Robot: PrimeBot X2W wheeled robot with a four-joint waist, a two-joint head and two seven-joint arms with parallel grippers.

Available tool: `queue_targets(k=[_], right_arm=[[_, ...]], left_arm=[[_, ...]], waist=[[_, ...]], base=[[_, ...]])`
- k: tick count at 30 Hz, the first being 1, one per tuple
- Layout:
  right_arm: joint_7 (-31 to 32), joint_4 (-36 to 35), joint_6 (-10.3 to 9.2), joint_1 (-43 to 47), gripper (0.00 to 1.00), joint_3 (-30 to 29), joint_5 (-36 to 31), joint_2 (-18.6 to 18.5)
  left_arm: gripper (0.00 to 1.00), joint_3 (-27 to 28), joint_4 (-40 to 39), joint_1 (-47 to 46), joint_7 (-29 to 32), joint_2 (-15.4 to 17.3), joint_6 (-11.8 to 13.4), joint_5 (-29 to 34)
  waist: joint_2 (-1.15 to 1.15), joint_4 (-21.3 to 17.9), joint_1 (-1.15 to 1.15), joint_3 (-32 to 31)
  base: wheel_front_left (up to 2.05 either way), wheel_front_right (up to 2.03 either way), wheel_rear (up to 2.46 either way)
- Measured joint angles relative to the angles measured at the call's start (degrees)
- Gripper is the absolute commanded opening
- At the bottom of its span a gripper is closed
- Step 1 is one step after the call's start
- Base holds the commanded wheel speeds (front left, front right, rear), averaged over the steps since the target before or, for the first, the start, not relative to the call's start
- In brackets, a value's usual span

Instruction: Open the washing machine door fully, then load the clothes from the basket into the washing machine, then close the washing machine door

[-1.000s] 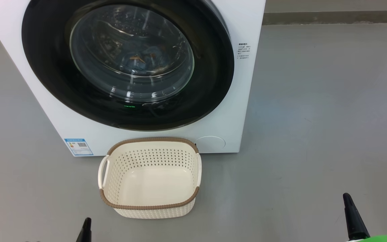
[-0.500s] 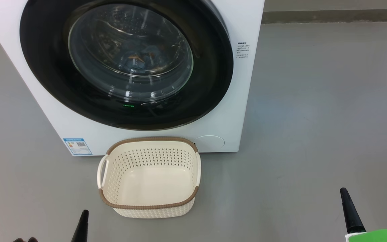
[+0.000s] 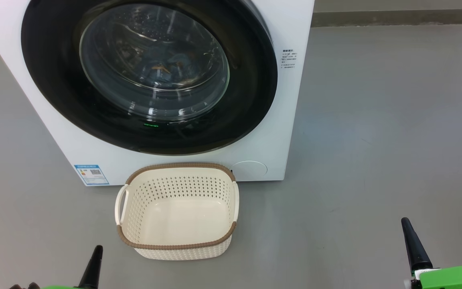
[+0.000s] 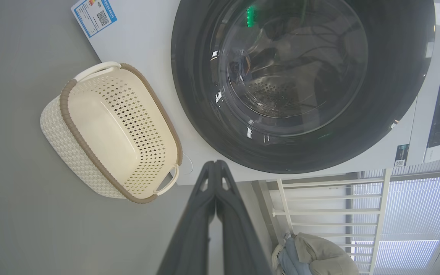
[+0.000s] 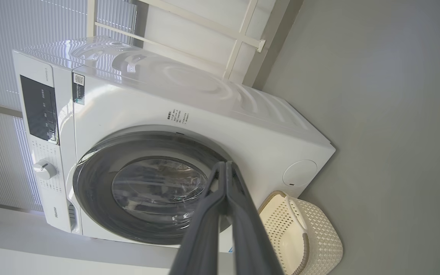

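The white washing machine (image 3: 285,120) stands ahead with its round black door (image 3: 251,100) shut flat against the front. Through the glass bowl I make out orange and blue clothes (image 3: 170,66) inside the drum. The cream basket (image 3: 177,245) sits on the floor against the machine's front, under the door, with nothing in it. My left gripper (image 3: 94,257) is shut at the lower left, short of the basket. My right gripper (image 3: 410,239) is shut at the lower right, far from the machine. Each wrist view shows its own gripper, the left (image 4: 215,168) and the right (image 5: 225,168), with fingers pressed together and holding nothing.
Grey floor (image 3: 375,140) spreads wide to the right of the machine. The left wrist view shows a white rack (image 4: 319,198) beside the machine and a bundle of blue and beige fabric (image 4: 311,252). The control panel and knob (image 5: 44,170) are at the machine's top.
Both grippers have risen a little further into the head view, their green wrist parts now showing. The whole picture has shifted slightly up and left. Door and basket have not moved.
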Motion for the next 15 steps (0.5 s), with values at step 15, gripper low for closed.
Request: queue_targets(k=[15], right_arm=[[2.7,1.4,-0.05,-1.8,0.00,0.5,10.7,0.0]], left_arm=[[0.00,1.7,0.4,-1.8,2.5,0.0,-0.6,-9.5]], waist=[[0.00,-0.2,0.00,0.2]], base=[[0.00,0.00,0.00]])
